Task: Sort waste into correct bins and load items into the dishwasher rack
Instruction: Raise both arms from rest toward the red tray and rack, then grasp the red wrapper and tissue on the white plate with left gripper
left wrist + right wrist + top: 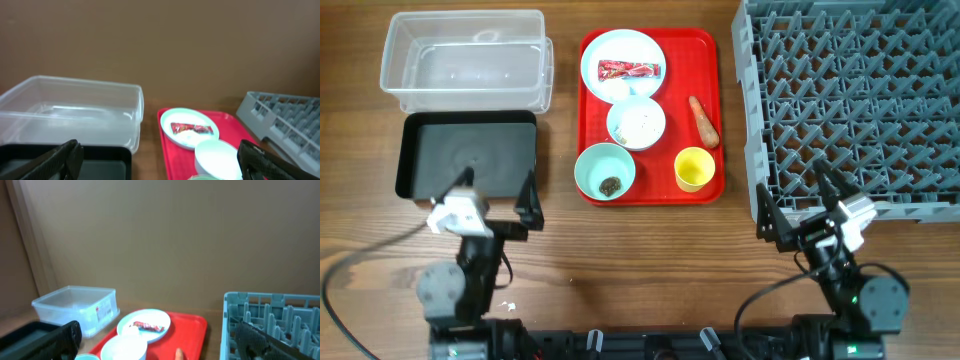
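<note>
On the flat red tray (705, 45) a pale plate (610, 50) holds the red wrapper (629, 70) and a white tissue (619, 90). One bowl (636, 123) holds rice. Another bowl (605, 170) holds a dark scrap (610, 186). The carrot piece (703, 120) and yellow cup (694, 168) sit at the tray's right. The clear tub (465, 60) and black tray (470, 155) are on the left, the grey rack (855, 100) on the right. My left gripper (492, 197) is open and empty at the black tray's near edge. My right gripper (800, 202) is open and empty at the rack's near left corner.
The left wrist view shows the clear tub (70, 110), black tray (100, 160), plate (187, 127) and rack (285, 120) ahead. The right wrist view shows the plate (145, 322), red tray (192, 327) and rack (272, 315). A brown wall stands behind.
</note>
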Robot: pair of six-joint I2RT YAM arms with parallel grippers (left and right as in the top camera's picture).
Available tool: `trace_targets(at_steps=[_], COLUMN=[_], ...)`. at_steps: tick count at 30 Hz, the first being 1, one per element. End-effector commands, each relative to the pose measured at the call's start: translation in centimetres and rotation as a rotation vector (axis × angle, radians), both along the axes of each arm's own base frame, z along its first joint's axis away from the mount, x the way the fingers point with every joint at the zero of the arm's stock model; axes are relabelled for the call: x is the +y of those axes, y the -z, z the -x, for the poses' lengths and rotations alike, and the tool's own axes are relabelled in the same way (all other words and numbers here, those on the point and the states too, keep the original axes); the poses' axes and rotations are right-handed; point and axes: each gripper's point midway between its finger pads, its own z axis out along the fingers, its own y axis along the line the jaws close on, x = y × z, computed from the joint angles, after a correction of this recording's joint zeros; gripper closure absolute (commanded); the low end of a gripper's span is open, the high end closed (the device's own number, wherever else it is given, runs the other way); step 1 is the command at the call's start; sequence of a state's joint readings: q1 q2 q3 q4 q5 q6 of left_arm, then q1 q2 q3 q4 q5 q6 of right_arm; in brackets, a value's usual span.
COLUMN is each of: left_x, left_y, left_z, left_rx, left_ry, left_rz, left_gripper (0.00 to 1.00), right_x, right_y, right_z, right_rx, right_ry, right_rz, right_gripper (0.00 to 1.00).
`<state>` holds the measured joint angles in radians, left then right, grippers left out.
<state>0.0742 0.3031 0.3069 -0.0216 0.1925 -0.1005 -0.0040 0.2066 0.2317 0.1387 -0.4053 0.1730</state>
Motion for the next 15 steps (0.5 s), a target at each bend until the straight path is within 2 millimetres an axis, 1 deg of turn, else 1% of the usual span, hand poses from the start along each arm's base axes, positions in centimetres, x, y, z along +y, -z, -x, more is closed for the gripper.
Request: trace_targets(at_steps=[1,4,8,12,13,14,15], left_x=[-0.5,-0.8,-1.5,-4.4,-5.3,-5.9,-7.2], left_y=[-4.2,-6.0,-6.8,-6.8,-6.5,-6.3,-5.7], left_z=[-3.0,-6.5,-11.2,-15.7,-17.1,-18.0,-19.3], left_rx=[0.058,0.204,0.422,0.592,0.632,0.656,0.693], left_ry=[0.047,0.081,0.115,0.213,0.23,0.233,0.248], left_rz=[0.019,0.038,0.047,-0.048,-0.084,-0.097,-0.113], left_gripper=[0.0,0.0,0.0,0.0,0.0,0.0,0.0], right_x=[1.4,2.0,2.0,2.0,2.0,2.0,2.0], right_y=[-2.2,-3.0,-3.5,-3.6,-3.6,-3.5,-3.3], right_z=[-1.3,-3.3,-6.0,-8.1,-8.5,-8.9,-9.3], right_rx=[0.048,0.154,0.301,0.437,0.471,0.501,0.537], right_ry=[-0.076,-0.12,-0.132,-0.148,-0.151,-0.154,-0.157], right_rz=[0.097,0.143,0.167,0.19,0.187,0.185,0.182], right_gripper=[0.01,0.0,0.0,0.0,0.0,0.0,0.0])
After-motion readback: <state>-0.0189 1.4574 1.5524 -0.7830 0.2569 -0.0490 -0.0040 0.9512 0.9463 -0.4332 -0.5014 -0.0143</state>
